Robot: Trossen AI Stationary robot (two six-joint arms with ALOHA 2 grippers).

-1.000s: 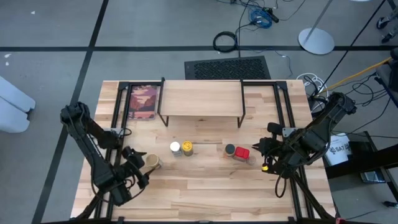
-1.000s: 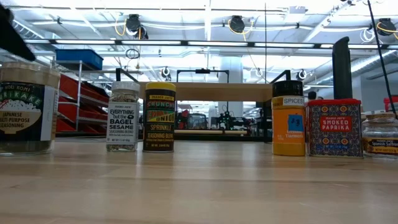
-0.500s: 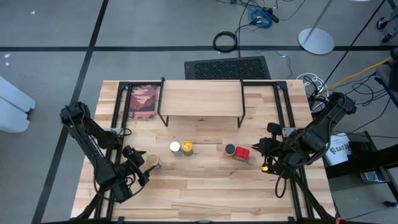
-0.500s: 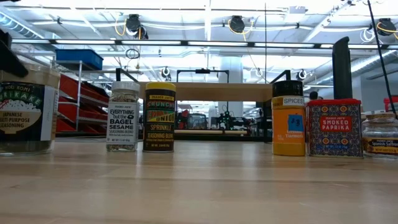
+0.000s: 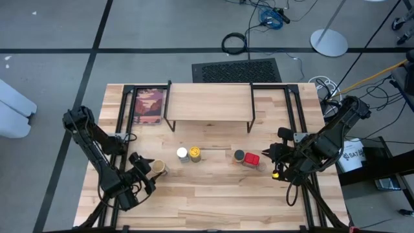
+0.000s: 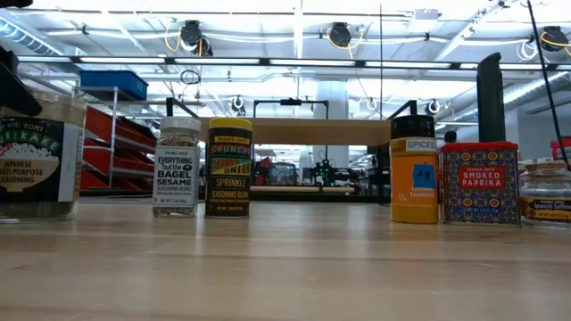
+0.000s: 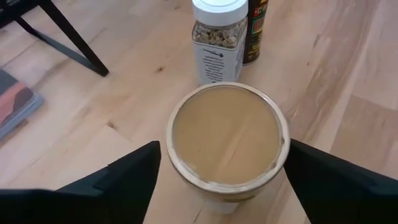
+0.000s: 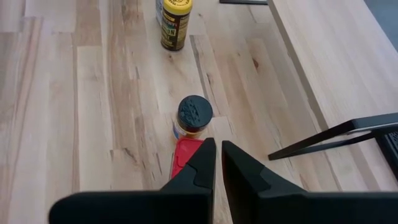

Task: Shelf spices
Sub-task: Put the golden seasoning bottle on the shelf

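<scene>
Down comes the left gripper [image 5: 148, 173] a touch since a second ago, its dark fingers [image 7: 127, 177] now dropping in on either side of the tan jar [image 7: 227, 140], and in the low view a finger edges lower beside that jar's label. The jaws straddle the jar with a sliver of daylight on each side, so they are spread wide and not yet clamped on it. Nothing else has shifted.

That tan jar [image 5: 158, 168] stands upright at the left end of a loose row across the middle of the table [image 5: 213, 200]. Next along come the white-lidded jar [image 5: 182, 153] and the yellow-lidded jar [image 5: 195, 154], just beside each other. Well apart to the right sits the dark-lidded orange jar [image 5: 239, 156], touching the red box [image 5: 252, 159], and the small grey-lidded jar [image 6: 546, 192] stands just beyond the box.

Behind the row, the shelf [image 5: 209, 102] stands on its black legs with its plank bare. The framed reddish picture [image 5: 149, 105] lies flat at the shelf's left end.

Over on the right, the right gripper [image 5: 274, 158] waits near the red box, fingers pressed together on nothing.
</scene>
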